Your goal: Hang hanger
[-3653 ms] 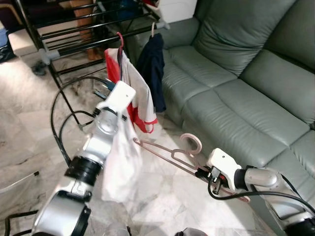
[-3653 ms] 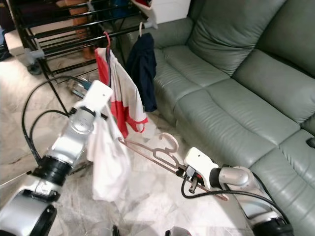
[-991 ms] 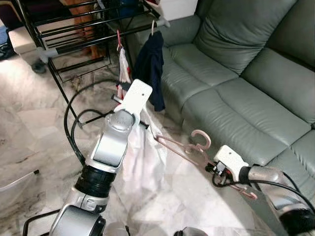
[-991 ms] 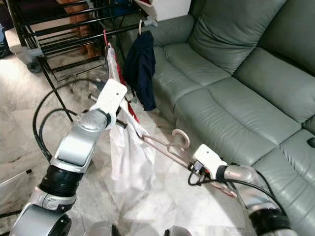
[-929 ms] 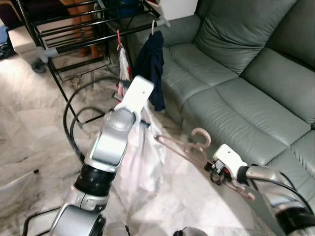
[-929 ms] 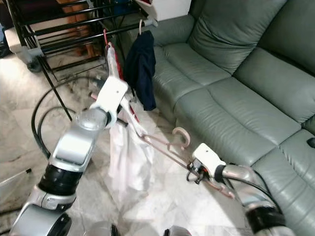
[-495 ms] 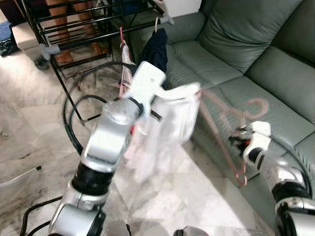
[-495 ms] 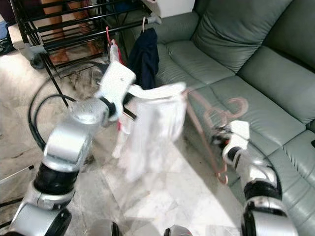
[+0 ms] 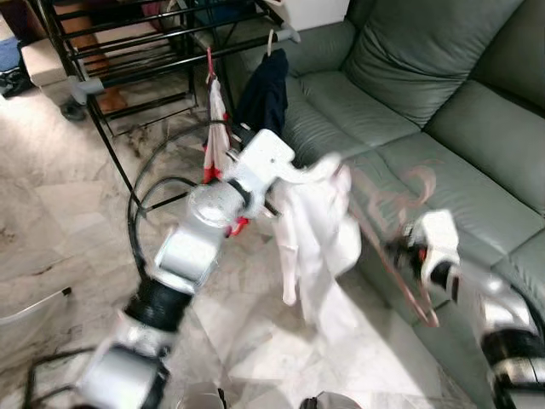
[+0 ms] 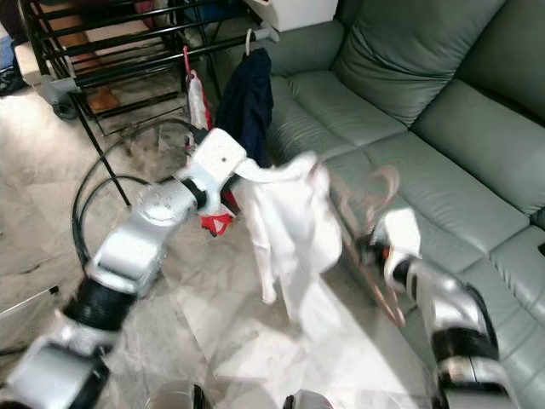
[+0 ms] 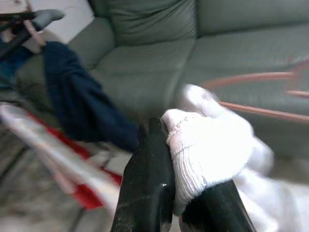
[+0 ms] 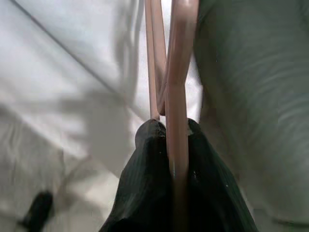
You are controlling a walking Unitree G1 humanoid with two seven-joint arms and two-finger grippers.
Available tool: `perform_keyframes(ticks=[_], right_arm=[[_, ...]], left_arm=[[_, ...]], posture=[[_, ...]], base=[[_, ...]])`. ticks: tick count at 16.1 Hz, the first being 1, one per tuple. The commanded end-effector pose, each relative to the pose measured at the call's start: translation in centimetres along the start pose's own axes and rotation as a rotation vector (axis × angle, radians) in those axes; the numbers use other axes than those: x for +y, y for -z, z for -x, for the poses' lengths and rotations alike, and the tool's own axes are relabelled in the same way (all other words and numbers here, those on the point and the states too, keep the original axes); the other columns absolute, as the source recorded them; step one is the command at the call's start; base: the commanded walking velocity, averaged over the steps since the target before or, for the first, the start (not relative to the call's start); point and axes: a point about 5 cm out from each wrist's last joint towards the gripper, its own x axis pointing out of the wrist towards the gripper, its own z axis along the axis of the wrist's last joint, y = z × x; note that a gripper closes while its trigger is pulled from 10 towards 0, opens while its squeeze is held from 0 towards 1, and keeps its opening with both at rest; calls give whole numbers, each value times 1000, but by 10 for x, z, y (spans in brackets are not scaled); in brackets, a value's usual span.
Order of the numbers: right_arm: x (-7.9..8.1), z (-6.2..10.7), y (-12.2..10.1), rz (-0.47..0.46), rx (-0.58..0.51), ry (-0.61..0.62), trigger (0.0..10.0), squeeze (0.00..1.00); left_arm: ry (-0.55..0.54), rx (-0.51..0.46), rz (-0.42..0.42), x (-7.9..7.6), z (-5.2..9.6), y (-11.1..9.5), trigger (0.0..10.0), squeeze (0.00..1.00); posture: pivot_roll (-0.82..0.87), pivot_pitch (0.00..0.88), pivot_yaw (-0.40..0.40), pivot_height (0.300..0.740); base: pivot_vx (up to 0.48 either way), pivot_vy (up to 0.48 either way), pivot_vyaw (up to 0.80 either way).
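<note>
A pink plastic hanger (image 9: pixel 393 223) is raised in front of the sofa, blurred by motion. My right gripper (image 12: pixel 170 145) is shut on its lower bar. A white garment (image 9: pixel 313 228) hangs from the hanger's far end, and my left gripper (image 11: pixel 179 159) is shut on the garment's ribbed edge (image 11: pixel 205 145). The black drying rack (image 9: pixel 153 43) stands beyond my left arm. On its near rail hang a red and white garment (image 9: pixel 216 119) and a dark navy garment (image 9: pixel 266 95).
A grey-green leather sofa (image 9: pixel 426 128) runs along the right, close under the hanger. The marble floor (image 9: pixel 51 221) lies to the left, with black cables (image 9: pixel 140 213) looping off my left arm. A person's feet (image 10: pixel 98 95) show behind the rack.
Both arms have swung toward the sofa. The hanger tilted to a steeper angle. The white garment swung right with it.
</note>
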Motion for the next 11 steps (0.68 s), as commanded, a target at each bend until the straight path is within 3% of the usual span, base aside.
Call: perform_keyframes(ticks=[1,5,11], right_arm=[[3,6,-4,102,0,-59,10000,0],[17,30,9,333,85,-265,10000,0],[30,37,-1,436,86,-423,10000,0]], left_arm=[[-57,-48,-59,12,-3,-11,10000,0],[-92,25,-163,30,-10,3,10000,0],[-50,-9,-208,26,-12,5,10000,0]], posture=[[2,44,-18,740],[-6,47,-4,740],[2,49,-4,740]], base=[[0,0,0],[0,0,0],[0,0,0]])
